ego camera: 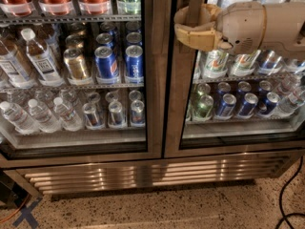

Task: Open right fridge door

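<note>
Camera view shows speckled floor point(190, 209) nearest, with a black cable point(286, 199) lying at the right. Above it runs the steel grille point(143, 173) of the fridge. The tan claw point(183, 26) is up high, at the left upright of the right fridge door point(175, 118); it is nearly closed. This door looks closed, its frame just beside the left door point(153, 104). Behind its glass lie blue cans point(238, 104).

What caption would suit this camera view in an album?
Robot's gripper at the steel inner edge of the closed right fridge door, cans shelved behind its glass.
</note>
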Robot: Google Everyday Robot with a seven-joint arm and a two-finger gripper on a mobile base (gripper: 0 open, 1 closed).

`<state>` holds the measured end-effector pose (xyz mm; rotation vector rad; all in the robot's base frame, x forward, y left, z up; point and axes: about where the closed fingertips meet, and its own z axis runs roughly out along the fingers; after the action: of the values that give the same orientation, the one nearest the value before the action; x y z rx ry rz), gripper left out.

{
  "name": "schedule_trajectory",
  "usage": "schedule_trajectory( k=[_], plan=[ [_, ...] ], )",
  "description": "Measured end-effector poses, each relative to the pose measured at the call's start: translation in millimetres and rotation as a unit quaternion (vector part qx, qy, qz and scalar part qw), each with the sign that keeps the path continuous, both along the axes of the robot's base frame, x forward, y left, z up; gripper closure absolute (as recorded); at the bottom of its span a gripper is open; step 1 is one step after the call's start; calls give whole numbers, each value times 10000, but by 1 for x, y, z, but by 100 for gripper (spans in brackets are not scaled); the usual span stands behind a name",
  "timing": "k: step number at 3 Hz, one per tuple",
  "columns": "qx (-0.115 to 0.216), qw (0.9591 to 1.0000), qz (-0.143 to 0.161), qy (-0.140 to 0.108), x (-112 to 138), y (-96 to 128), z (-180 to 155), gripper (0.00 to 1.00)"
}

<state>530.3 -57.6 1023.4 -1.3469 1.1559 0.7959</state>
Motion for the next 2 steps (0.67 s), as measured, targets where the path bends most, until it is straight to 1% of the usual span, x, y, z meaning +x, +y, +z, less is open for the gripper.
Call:
schedule_trajectory(
  k=[1,2],
  plan=[
    [0,10000,0,0,0,0,0,100],
    [0,10000,0,0,1,-8,5,100]
  ],
)
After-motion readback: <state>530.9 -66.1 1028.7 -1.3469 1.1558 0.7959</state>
